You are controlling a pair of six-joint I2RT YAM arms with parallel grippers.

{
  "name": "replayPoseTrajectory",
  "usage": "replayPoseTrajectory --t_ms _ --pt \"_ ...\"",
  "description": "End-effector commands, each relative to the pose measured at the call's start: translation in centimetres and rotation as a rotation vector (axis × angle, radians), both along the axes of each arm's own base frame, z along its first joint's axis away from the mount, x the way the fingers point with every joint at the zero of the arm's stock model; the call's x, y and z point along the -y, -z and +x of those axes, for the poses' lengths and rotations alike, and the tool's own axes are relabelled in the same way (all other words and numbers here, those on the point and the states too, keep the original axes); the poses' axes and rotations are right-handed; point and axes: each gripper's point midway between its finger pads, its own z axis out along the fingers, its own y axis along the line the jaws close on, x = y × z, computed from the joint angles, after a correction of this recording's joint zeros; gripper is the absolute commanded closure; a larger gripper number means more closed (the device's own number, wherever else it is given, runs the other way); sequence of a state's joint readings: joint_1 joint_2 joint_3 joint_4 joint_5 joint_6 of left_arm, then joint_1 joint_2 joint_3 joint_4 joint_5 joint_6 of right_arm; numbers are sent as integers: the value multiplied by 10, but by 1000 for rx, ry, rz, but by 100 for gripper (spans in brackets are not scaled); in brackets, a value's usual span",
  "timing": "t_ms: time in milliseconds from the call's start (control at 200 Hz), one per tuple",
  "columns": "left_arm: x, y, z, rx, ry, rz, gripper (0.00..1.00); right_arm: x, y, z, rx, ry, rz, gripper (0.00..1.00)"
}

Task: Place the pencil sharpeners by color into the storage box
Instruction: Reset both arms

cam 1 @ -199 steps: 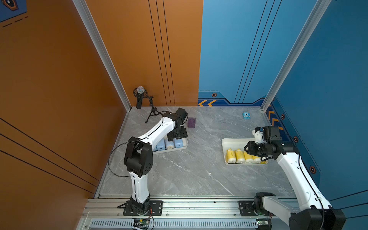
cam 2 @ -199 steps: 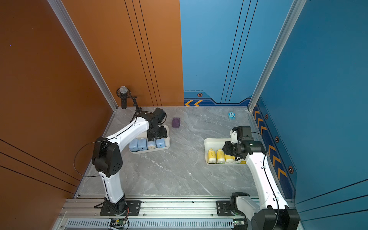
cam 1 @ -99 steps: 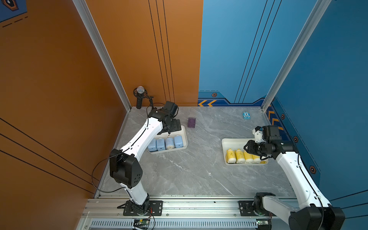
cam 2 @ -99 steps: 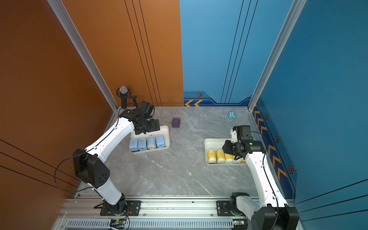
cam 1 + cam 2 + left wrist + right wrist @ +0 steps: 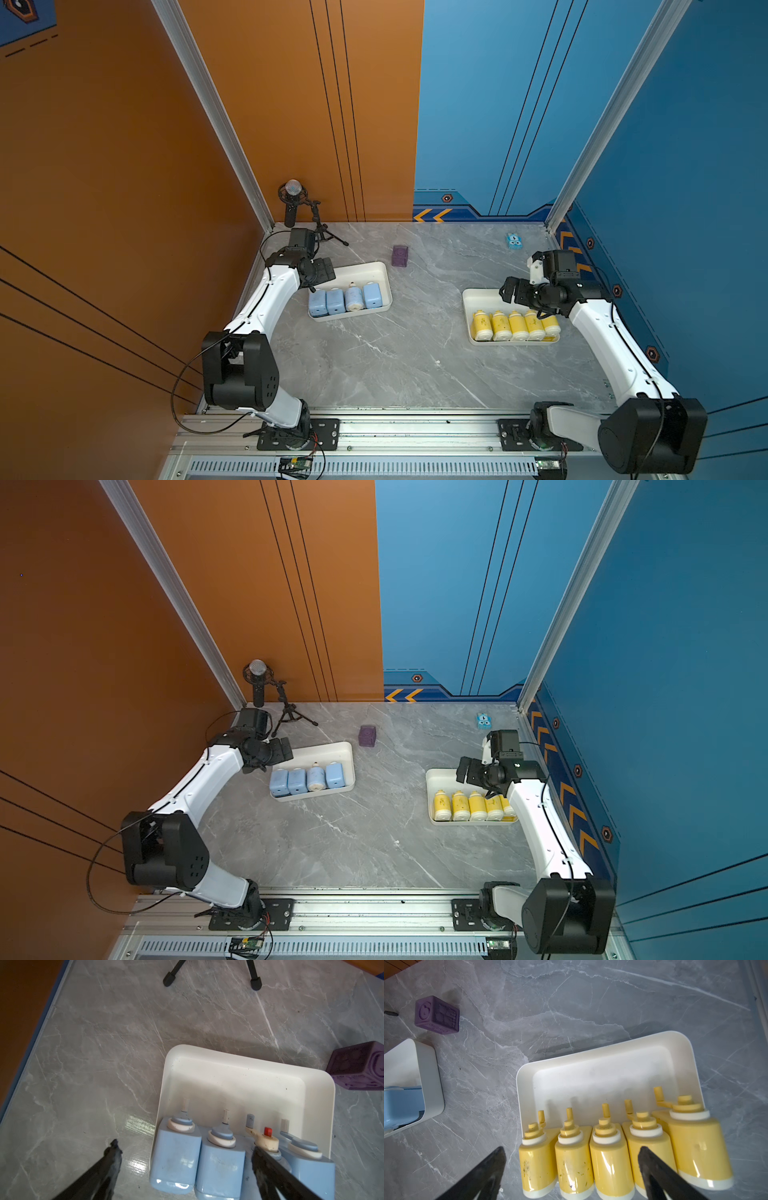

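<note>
Several light blue pencil sharpeners (image 5: 345,300) (image 5: 305,780) lie side by side in the left white storage box (image 5: 365,266). Several yellow ones (image 5: 517,325) (image 5: 469,806) lie in a row in the right white box (image 5: 478,297). My left gripper (image 5: 326,270) (image 5: 286,750) hangs open over the left box's far left corner. In the left wrist view its jaws (image 5: 185,1148) straddle the blue sharpeners (image 5: 176,1157) without touching them. My right gripper (image 5: 509,291) (image 5: 463,771) is open above the right box, its jaws (image 5: 572,1150) wide over the yellow row (image 5: 610,1157), holding nothing.
A dark purple block (image 5: 400,255) (image 5: 437,1018) stands just beyond the left box. A small blue box with a cartoon face (image 5: 514,241) sits near the back right corner. A microphone on a tripod (image 5: 293,203) stands at the back left, close behind my left arm.
My left arm has swung left and back from over the blue box's right end, and its jaws have opened wide. The right gripper has opened above the yellow row.
</note>
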State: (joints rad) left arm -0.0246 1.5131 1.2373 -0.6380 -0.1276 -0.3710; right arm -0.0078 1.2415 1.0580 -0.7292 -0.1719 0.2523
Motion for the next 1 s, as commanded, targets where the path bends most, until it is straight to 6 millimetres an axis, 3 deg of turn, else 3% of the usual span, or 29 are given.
replayPoseTrajectory --t_ms 0,255,440,590,806,996 --pt "-14 -18 11 132 27 73 2 13 -15 23 101 55 -54 0" --pt "-43 -14 5 295 31 182 2 25 -23 45 261 74 -123 0" --pt "-46 -14 -1 442 57 213 2 31 -5 53 284 81 -162 0" --pt "-50 3 0 421 45 223 2 32 8 63 305 95 -165 0" --pt "-52 25 4 393 42 218 2 40 1 70 400 123 -230 0" --pt "-51 45 3 385 38 206 2 47 7 72 399 126 -279 0"
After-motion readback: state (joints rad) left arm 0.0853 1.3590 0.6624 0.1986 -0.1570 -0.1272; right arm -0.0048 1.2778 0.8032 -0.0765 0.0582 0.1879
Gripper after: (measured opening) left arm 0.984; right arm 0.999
